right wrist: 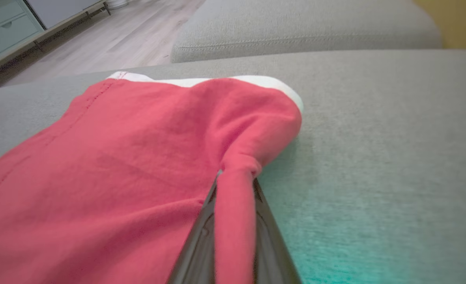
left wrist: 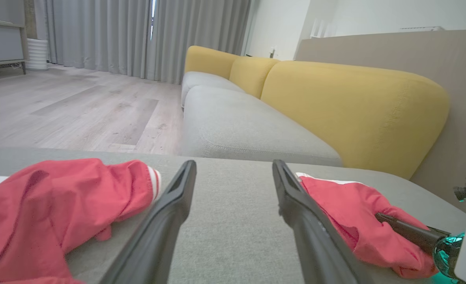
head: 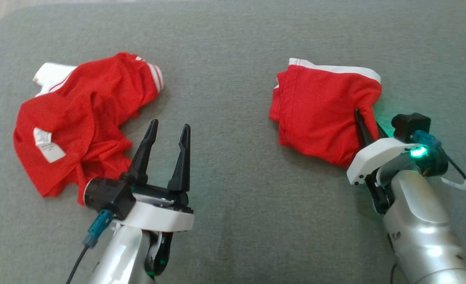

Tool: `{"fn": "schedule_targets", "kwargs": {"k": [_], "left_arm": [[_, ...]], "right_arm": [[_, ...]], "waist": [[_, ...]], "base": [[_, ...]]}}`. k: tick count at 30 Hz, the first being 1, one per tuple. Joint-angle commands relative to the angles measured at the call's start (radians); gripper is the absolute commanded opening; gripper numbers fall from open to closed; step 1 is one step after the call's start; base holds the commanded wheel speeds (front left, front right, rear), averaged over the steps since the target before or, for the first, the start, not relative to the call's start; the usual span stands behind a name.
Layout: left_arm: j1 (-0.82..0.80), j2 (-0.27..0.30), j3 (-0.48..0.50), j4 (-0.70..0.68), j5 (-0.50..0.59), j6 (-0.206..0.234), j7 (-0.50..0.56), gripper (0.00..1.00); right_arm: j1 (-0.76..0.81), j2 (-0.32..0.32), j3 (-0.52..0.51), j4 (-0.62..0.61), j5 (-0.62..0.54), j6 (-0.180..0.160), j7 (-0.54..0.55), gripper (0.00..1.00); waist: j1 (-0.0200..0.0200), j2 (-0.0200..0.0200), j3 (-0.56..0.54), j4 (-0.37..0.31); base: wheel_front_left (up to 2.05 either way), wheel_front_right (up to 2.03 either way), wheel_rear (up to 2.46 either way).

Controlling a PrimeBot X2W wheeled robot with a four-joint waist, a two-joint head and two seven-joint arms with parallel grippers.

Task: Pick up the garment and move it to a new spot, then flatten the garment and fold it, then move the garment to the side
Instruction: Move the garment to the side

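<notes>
Nearest, the right tool [head: 366,120] is clamped on the near right corner of the folded red garment [head: 319,106], which lies ahead and left of it on the cushion [head: 225,197]. The right arm looks best placed to slide it toward the cushion's right edge. The left tool [head: 170,123], spread open, hovers beside a crumpled garment [head: 83,118].

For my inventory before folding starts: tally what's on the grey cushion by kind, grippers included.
Red garments: 2, the crumpled garment and the folded garment
Grippers: 2, the left gripper and the right gripper
Total: 4
</notes>
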Motion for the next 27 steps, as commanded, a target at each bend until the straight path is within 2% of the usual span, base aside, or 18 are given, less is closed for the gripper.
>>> {"fn": "schedule_targets", "kwargs": {"k": [1, 5, 10, 16, 21, 27], "left_arm": [[-0.037, 0.004, 0.031, -0.034, 0.002, 0.001, -0.005, 1.0], [-0.046, 0.004, 0.011, -0.045, -0.002, 0.004, -0.005, 1.0], [-0.08, 0.004, -0.043, -0.062, -0.018, 0.014, -0.005, 1.0], [-0.123, 0.004, -0.113, -0.082, -0.031, 0.034, -0.005, 1.0], [-0.139, 0.004, -0.135, -0.087, -0.031, 0.039, -0.005, 1.0], [-0.144, 0.004, -0.121, -0.087, -0.024, 0.037, -0.005, 1.0]], "right_arm": [[-0.032, 0.005, 0.014, -0.021, -0.051, -0.001, -0.029, 0.0], [-0.05, -0.032, 0.026, -0.058, -0.14, -0.001, -0.047, 0.0], [-0.069, -0.14, 0.087, -0.11, -0.18, -0.001, -0.007, 0.0], [-0.08, -0.33, 0.189, -0.144, -0.123, -0.001, 0.057, 0.0], [-0.093, -0.479, 0.237, -0.136, -0.055, -0.001, 0.08, 0.0], [-0.108, -0.573, 0.241, -0.104, -0.022, -0.001, 0.09, 0.0]], "waist": [[-0.0001, 0.0, -0.012, -0.021], [-0.0001, 0.0, -0.023, -0.053], [-0.0001, 0.0, -0.022, -0.086], [-0.0001, 0.0, -0.002, -0.095], [-0.0001, 0.0, 0.021, -0.079], [-0.0001, 0.0, 0.042, -0.057]], "base": [[0.0, 0.0, 0.0], [0.0, 0.0, 0.0], [0.0, 0.0, 0.0], [0.0, 0.0, 0.0], [0.0, 0.0, 0.0], [0.0, 0.0, 0.0]]}}
